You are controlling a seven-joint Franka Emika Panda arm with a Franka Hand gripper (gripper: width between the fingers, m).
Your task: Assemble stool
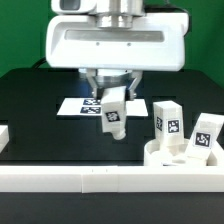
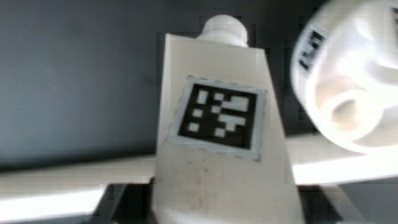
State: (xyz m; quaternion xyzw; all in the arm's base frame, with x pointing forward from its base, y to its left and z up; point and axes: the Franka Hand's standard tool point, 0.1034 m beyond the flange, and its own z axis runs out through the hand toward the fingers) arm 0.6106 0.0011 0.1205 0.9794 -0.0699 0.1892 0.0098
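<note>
You're looking at a leg of white plastic, smooth and faintly satin, its black-and-white tag printed flat and matt. Your wrist view shows the seat at about three o'clock of that leg: same white plastic, smooth, with a soft sheen on its rounded socket rim. Two more legs look identical in finish, hard and moulded. The table beneath is black and matt, no glare. The marker board reads thin, flat, paper-like. The rail at six o'clock looks smooth white plastic.
</note>
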